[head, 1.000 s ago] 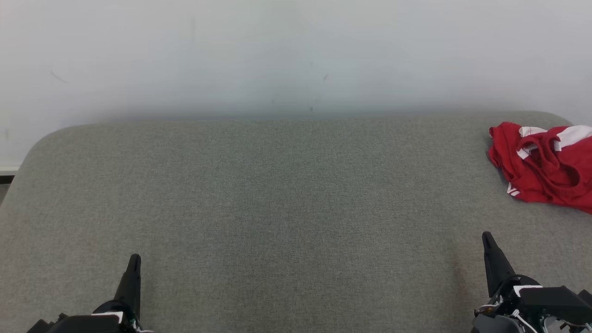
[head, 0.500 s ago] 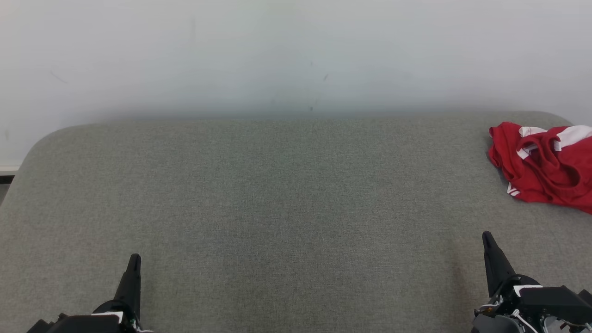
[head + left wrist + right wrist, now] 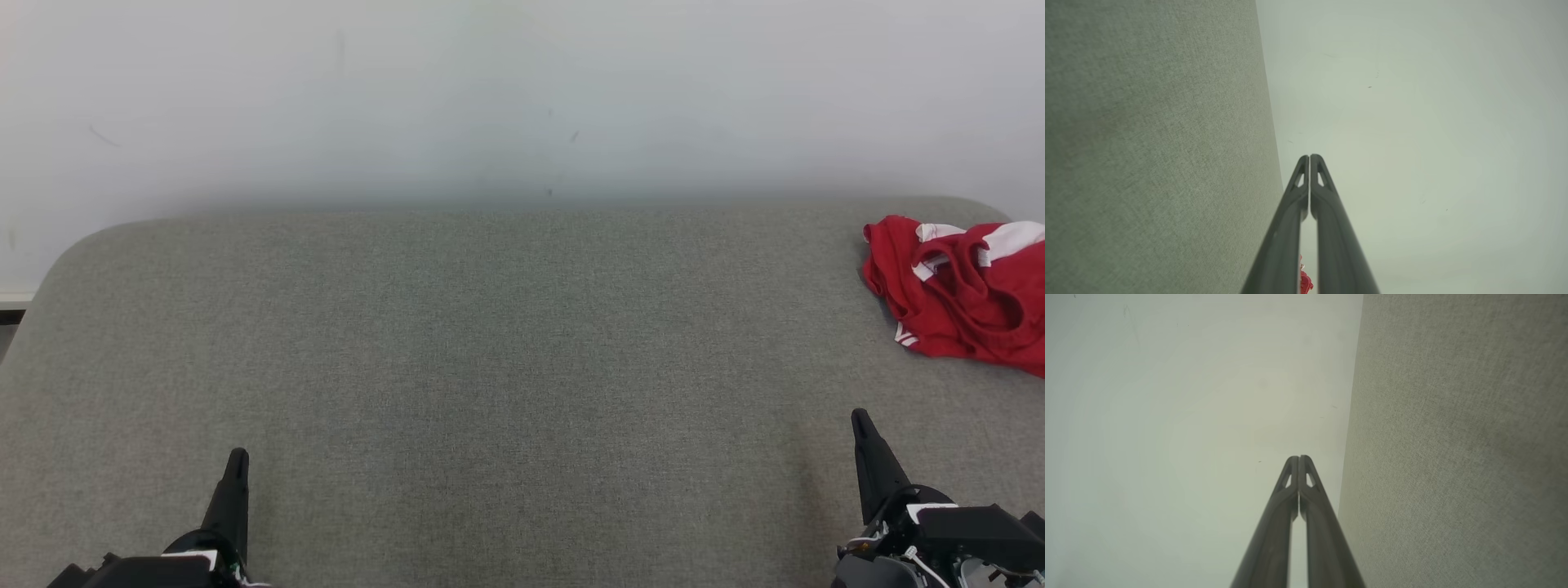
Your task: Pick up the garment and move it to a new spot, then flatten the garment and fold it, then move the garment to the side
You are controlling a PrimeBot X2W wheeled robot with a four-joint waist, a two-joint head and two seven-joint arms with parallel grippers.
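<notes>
- The head view takes in part of the grey padded surface [image 3: 490, 367] against a pale wall [image 3: 490, 98]. The garment [image 3: 959, 290], red with white stripes, lies at about 3 o'clock in that view, near the surface's far right corner and cut off by the picture's edge.
- The left gripper [image 3: 237, 459] sits at 7 o'clock and the right gripper [image 3: 859, 420] at 5 o'clock, both pointing toward 12 and well apart from the cloth, which lies toward 1 o'clock from the right one.
- The head view shows each gripper as a single dark spike. The wrist views show more: on each gripper the two fingers are pressed together at the tips, with nothing between them.
- In the left wrist view a small scrap of red shows at 6 o'clock, through the slit between the fingers.
- The garment is a crumpled heap. The part in view runs roughly from 10 o'clock to 4 o'clock, with the white stripes at its 12 o'clock side. Which end is the neck I cannot tell.
</notes>
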